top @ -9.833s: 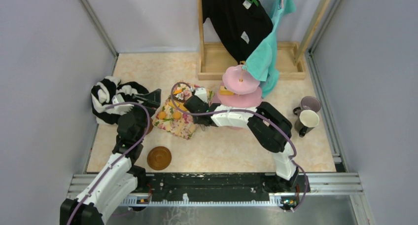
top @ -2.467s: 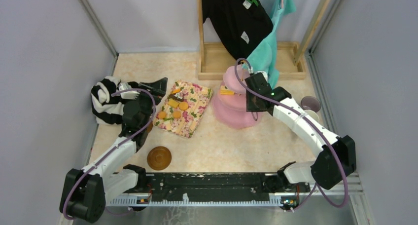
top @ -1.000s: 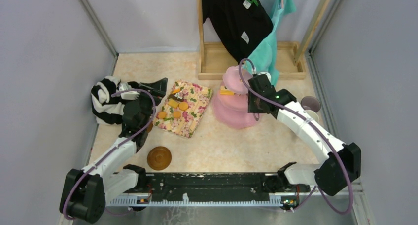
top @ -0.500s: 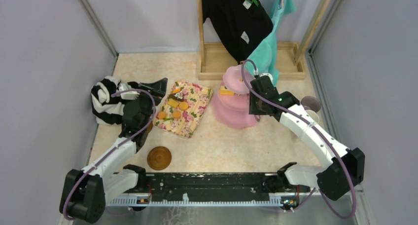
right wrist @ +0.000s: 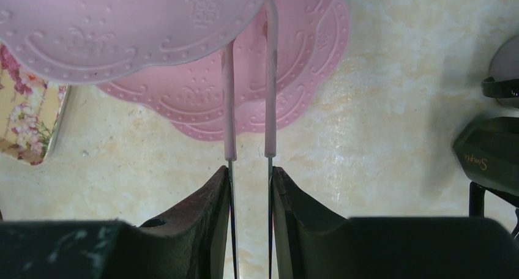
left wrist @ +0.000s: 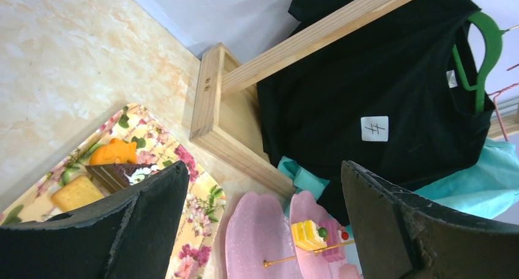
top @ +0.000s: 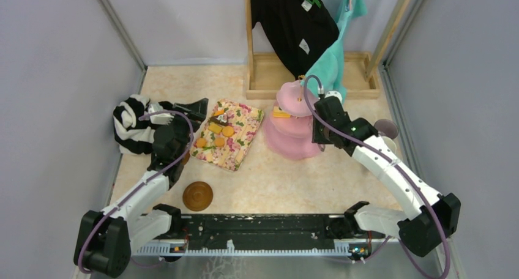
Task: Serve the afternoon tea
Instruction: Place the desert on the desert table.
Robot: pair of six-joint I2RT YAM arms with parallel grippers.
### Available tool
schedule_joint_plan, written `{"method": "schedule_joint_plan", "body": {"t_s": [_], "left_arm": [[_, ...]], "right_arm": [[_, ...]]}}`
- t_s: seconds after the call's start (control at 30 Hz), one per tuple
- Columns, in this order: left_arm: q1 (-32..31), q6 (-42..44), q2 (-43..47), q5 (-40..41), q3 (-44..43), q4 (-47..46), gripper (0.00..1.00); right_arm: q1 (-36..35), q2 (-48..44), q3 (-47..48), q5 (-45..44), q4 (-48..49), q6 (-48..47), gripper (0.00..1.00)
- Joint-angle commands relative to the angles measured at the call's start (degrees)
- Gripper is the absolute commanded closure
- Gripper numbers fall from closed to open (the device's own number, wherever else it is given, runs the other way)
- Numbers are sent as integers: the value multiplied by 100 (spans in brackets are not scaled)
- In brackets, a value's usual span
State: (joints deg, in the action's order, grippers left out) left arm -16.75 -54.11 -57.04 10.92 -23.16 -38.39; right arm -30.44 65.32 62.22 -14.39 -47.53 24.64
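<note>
The pink three-tier cake stand (top: 292,138) stands right of centre and bears a yellow pastry (top: 281,113); it also shows in the left wrist view (left wrist: 263,236). Orange, yellow and brown pastries (top: 214,132) lie on the floral tray (top: 235,150). My right gripper (top: 317,134) is beside the stand's right side, shut on pink-tipped tongs (right wrist: 228,107) whose tips are apart and empty under the stand's tiers (right wrist: 134,28). My left gripper (top: 186,111) is open and empty left of the tray. One brown saucer (top: 197,196) lies near the front. The lilac mug (top: 385,127) and cream mug (top: 387,145) stand right, partly hidden by my arm.
A black-and-white striped garment (top: 131,123) lies at the far left behind my left arm. A wooden rack (top: 263,77) with a black shirt (top: 294,22) and a teal cloth (top: 327,71) stands at the back, close to the stand. Walls close both sides.
My right gripper has come from the tray to the stand's right side with the tongs, and in the last second drew slightly right and nearer. The left arm has barely moved.
</note>
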Motion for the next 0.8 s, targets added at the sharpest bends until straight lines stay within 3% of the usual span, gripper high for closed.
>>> {"method": "schedule_joint_plan", "body": {"t_s": [0.0, 0.3, 0.57, 0.77], "left_arm": [[-29, 172, 176, 117, -54, 239, 1], [-29, 365, 628, 356, -101, 833, 1], [29, 216, 965, 417, -136, 1537, 1], [179, -65, 1077, 208, -261, 2164, 1]], "right_arm": [[-372, -277, 161, -443, 105, 5, 71], [-1604, -548, 673, -1010, -186, 194, 74], [-2896, -215, 1073, -1591, -145, 348, 75], [-3222, 384, 1304, -1355, 414, 170, 76]]}}
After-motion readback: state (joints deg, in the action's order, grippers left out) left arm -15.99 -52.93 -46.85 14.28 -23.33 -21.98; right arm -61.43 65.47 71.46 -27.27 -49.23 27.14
